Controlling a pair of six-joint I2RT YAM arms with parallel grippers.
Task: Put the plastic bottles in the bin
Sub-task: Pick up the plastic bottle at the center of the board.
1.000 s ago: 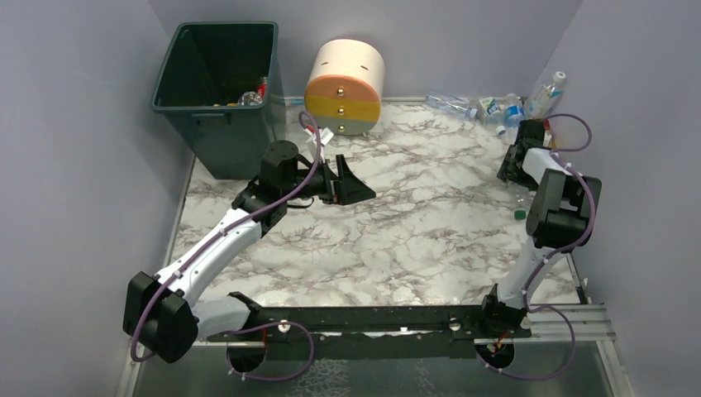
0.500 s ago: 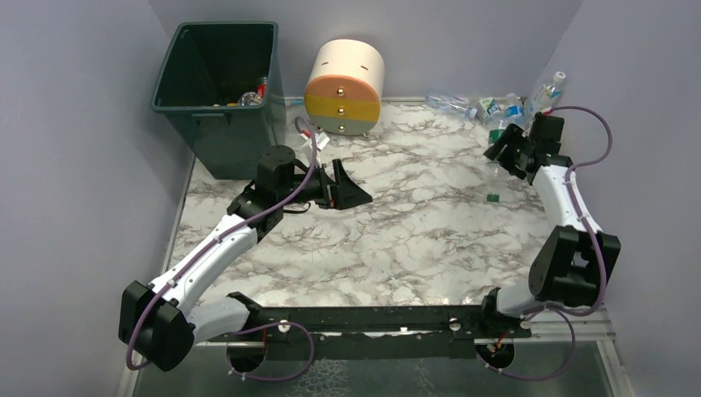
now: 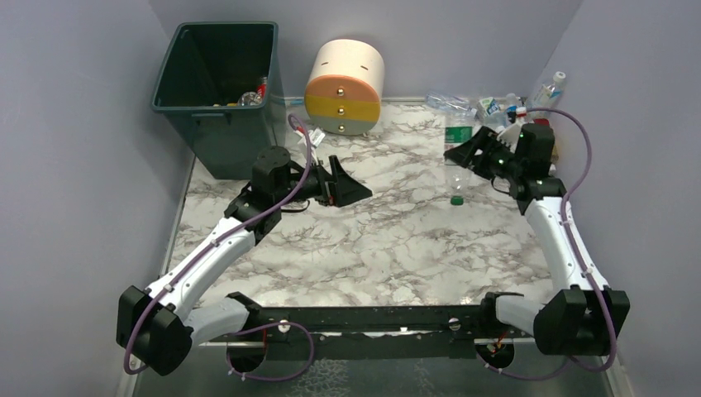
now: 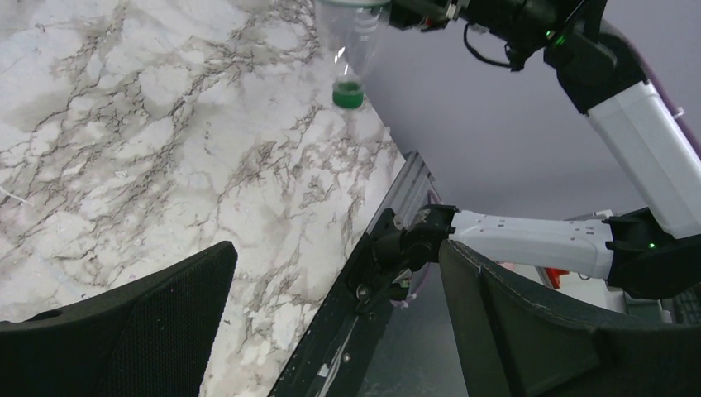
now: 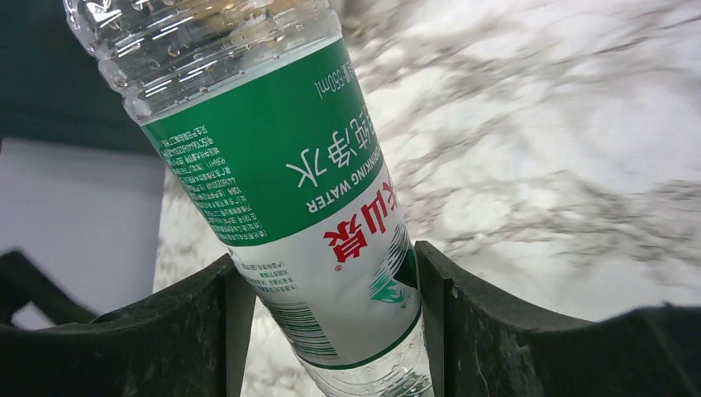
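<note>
My right gripper (image 3: 473,154) is shut on a clear plastic bottle with a green and white label (image 3: 457,153), held above the table with its green cap (image 3: 455,199) pointing down. In the right wrist view the bottle (image 5: 289,182) sits tilted between my two fingers, which press on the label at the right gripper (image 5: 331,322). The left wrist view shows the same bottle (image 4: 354,45) hanging at the top. My left gripper (image 3: 347,184) is open and empty beside the dark green bin (image 3: 165,106), low over the table; it is the left gripper (image 4: 339,322). Some bottles (image 3: 250,97) lie inside the bin.
Several more bottles (image 3: 488,107) lie in a heap at the back right corner, one (image 3: 551,87) leaning on the right wall. A round cream, yellow and grey drawer unit (image 3: 345,83) stands at the back, right of the bin. Grey walls close three sides.
My right arm has swung left from the back right corner with the green-label bottle, out over the table. My left arm has barely moved.
</note>
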